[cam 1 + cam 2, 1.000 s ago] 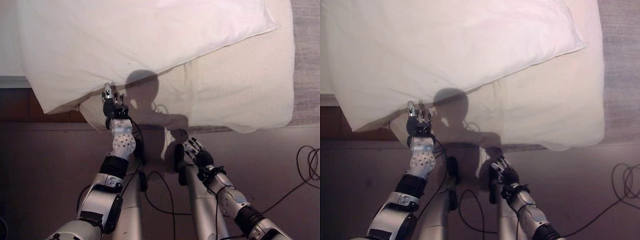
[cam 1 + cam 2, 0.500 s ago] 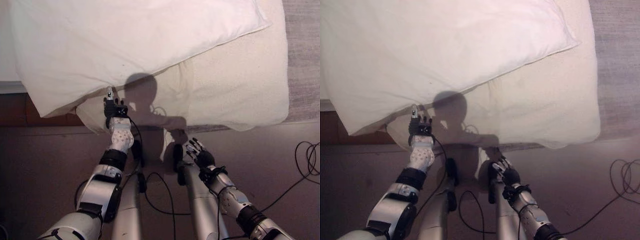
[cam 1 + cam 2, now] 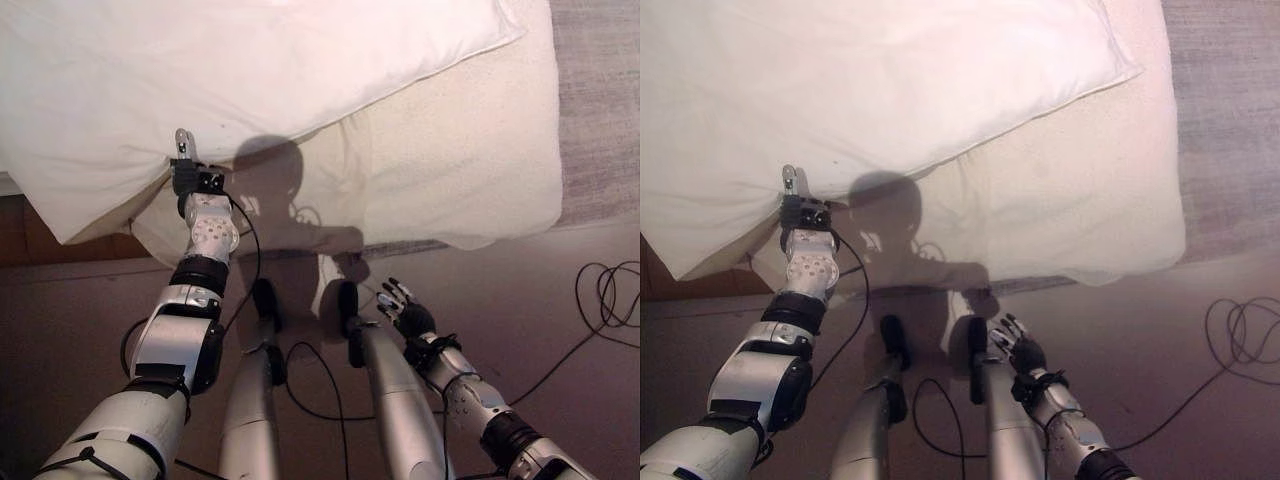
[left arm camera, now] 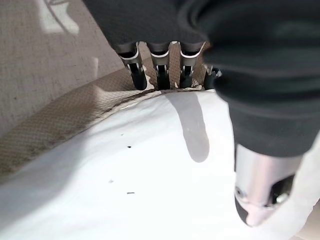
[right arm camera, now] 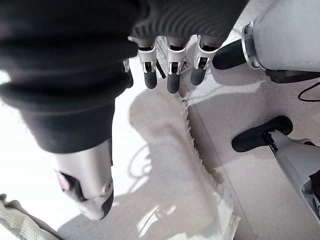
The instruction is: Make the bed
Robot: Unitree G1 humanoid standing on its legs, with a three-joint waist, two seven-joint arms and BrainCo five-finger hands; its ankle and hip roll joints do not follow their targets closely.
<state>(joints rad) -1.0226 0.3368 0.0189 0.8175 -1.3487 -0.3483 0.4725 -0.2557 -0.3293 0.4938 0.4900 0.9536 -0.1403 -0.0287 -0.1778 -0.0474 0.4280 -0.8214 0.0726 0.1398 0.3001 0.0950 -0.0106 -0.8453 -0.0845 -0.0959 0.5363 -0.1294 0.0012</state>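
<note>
The left hand (image 3: 190, 178) is open at the pillow (image 3: 230, 80) edge, fingers (image 4: 159, 70) tucked underneath; a shallow pinch risks slipping.

A: Pillow status?
B: White pillow (image 3: 240, 70) lies flat but skewed, its near corner hanging past the bed edge. Smooth, plump, seam piped.
A: And under it?
B: Cream textured blanket (image 3: 470, 160), rumpled at the near edge and draped over the bed's side towards the floor. The pillow overlaps its far left part.
</note>
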